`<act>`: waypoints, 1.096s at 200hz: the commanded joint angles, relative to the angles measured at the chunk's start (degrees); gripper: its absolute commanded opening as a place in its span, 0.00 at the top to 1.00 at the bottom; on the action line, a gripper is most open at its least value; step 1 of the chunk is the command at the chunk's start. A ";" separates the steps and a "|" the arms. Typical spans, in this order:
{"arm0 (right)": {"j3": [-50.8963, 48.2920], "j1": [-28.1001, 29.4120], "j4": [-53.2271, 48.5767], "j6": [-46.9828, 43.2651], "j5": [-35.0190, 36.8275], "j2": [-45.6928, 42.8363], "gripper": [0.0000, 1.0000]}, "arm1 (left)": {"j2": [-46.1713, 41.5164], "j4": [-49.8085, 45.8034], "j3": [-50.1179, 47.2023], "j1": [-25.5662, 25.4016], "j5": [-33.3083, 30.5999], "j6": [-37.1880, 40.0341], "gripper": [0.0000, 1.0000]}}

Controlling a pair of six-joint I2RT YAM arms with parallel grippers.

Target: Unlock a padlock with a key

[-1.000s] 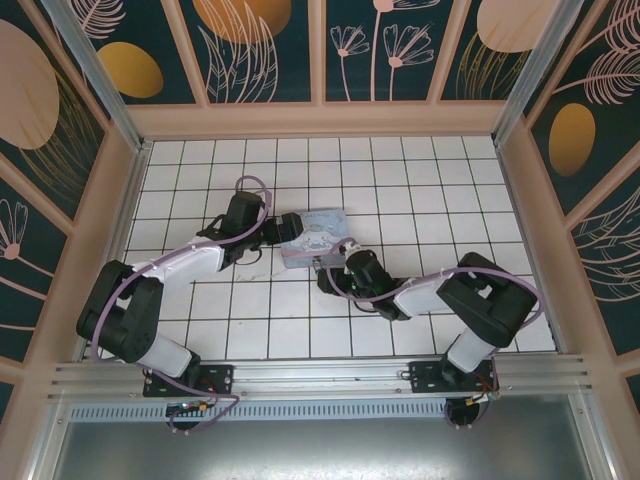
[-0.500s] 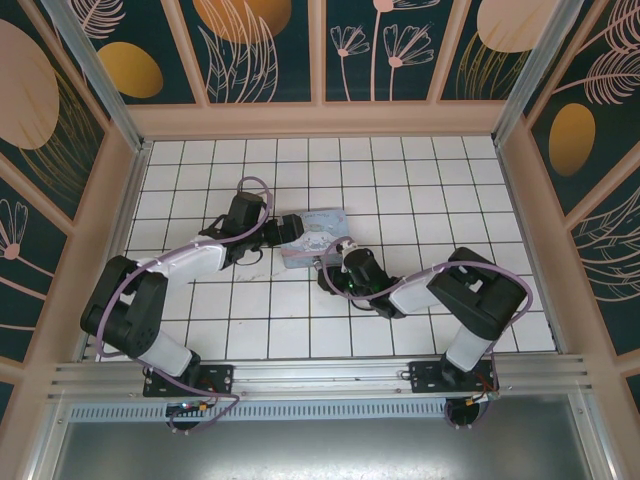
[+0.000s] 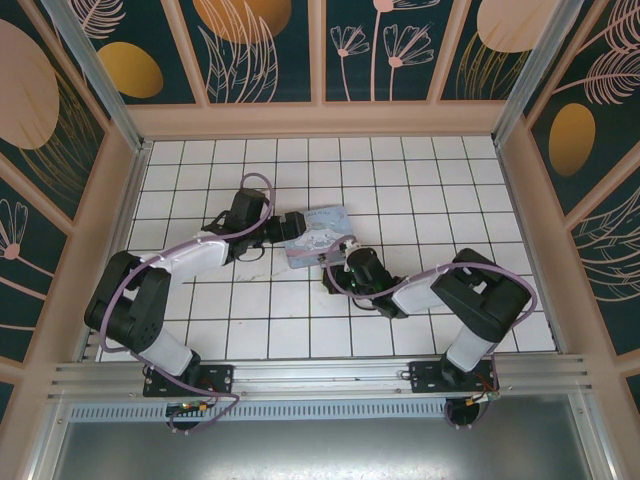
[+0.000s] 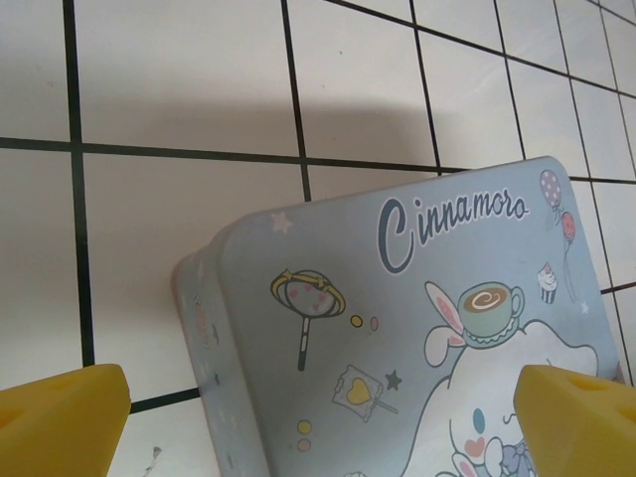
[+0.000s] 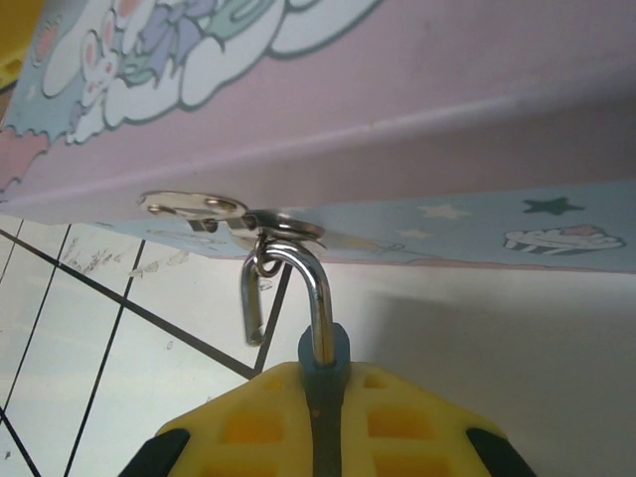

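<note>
The right gripper [image 5: 323, 390] was pinched shut on the padlock [image 5: 324, 350] body. Its shackle [image 5: 316, 288] hung through the hasp [image 5: 214, 209] under the lid of the box [image 5: 417, 109]. The left gripper [image 4: 320, 417] stood wide open above the box's left edge, contact unclear. Risk: a pull on the tiny lock could drag the unbraced box or slip the grip.

The white tiled table [image 3: 400, 170] is lit brightly and evenly from above. A soft shadow is thrown on the tiles just beyond the far side of the box [image 4: 397, 328]. Glare is seen on the shackle of the padlock [image 5: 320, 323], and the nearest edge of that close view is blurred.
</note>
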 commanded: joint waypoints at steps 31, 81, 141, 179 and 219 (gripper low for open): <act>-2.06 -0.52 4.45 4.60 0.80 -1.71 1.00 | 0.34 -4.15 0.85 -1.65 -4.22 4.31 0.02; -4.10 -0.44 8.24 8.66 1.79 -1.36 1.00 | 1.76 -5.05 0.63 -4.39 -8.94 5.63 0.02; -6.56 0.86 15.87 17.66 5.70 0.59 1.00 | 3.67 -4.96 -1.78 -5.55 -11.98 5.71 0.01; -6.40 2.55 20.54 23.61 9.05 3.34 1.00 | 4.54 -4.30 -3.23 -5.64 -12.89 5.41 0.02; -5.30 4.47 24.55 27.92 12.81 7.55 1.00 | 5.74 -3.84 -4.07 -5.62 -13.04 5.23 0.02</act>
